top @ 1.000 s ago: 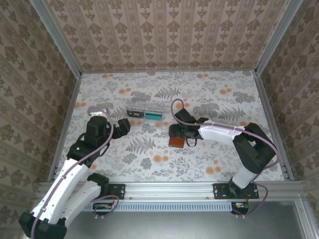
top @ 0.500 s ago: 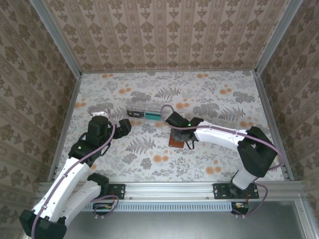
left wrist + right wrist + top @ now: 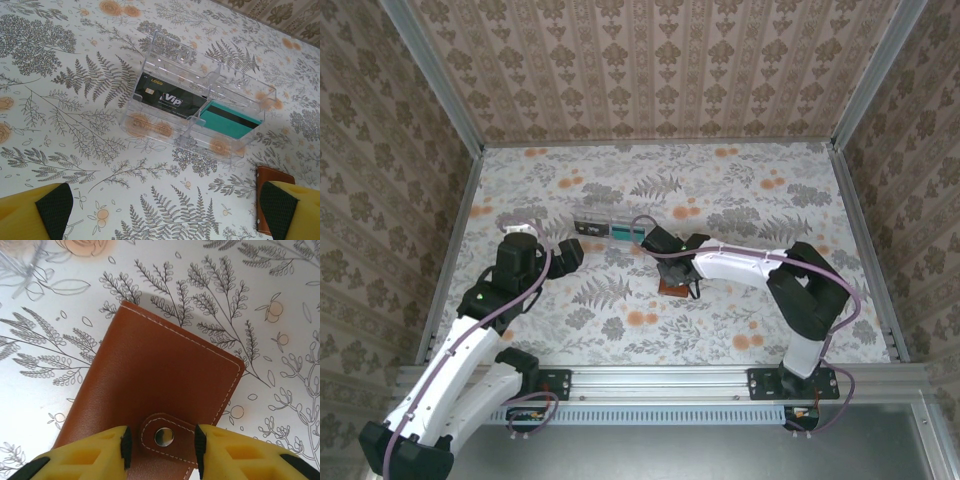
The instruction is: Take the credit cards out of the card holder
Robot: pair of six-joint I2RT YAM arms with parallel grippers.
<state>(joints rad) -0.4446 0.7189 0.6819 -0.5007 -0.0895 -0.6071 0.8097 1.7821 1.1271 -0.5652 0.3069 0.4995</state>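
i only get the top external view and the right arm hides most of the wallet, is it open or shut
observer: shut. In the right wrist view the card holder has its snap strap fastened.
operator: is the right gripper clamped on it
observer: no, the right gripper is open, one finger on each side of the strap.
operator: what's the dark card in the tray
observer: a black card printed VIP, in one compartment of the clear tray; the teal card lies in the next.

Overhead and close wrist cameras share the wallet [image 3: 150,385].
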